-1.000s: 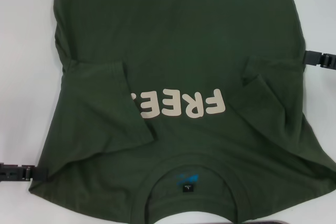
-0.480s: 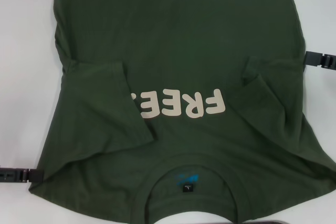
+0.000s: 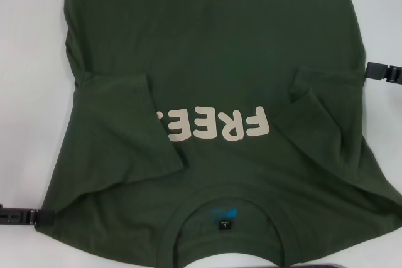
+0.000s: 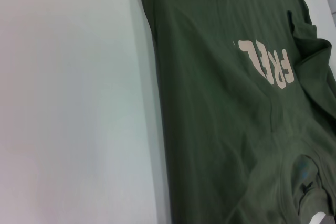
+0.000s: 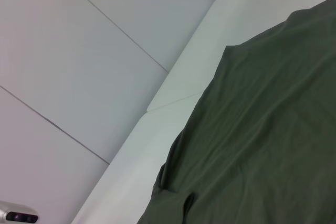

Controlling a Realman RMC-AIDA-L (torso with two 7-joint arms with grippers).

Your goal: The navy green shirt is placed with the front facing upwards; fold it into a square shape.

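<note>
The navy green shirt (image 3: 213, 48) lies front up on the white table, collar (image 3: 226, 196) nearest me, with the cream "FREE" lettering (image 3: 217, 125) across the chest. Both short sleeves are folded inward over the body. My left gripper (image 3: 31, 216) sits low at the shirt's near left shoulder edge, touching or just beside the cloth. My right gripper (image 3: 380, 72) is at the shirt's right edge, level with the folded sleeve. The left wrist view shows the shirt (image 4: 226, 103) lengthwise beside bare table. In the right wrist view, the shirt (image 5: 262, 145) edge lies short of the table's far rim.
White table (image 3: 31, 61) shows on both sides of the shirt. A dark curved object (image 3: 352, 265) peeks in at the bottom edge. The right wrist view shows a white panelled wall (image 5: 79, 51) beyond the table and a small grey device (image 5: 16, 216).
My left gripper has slid slightly nearer to me along the shirt's left edge. The right gripper and the shirt have stayed put.
</note>
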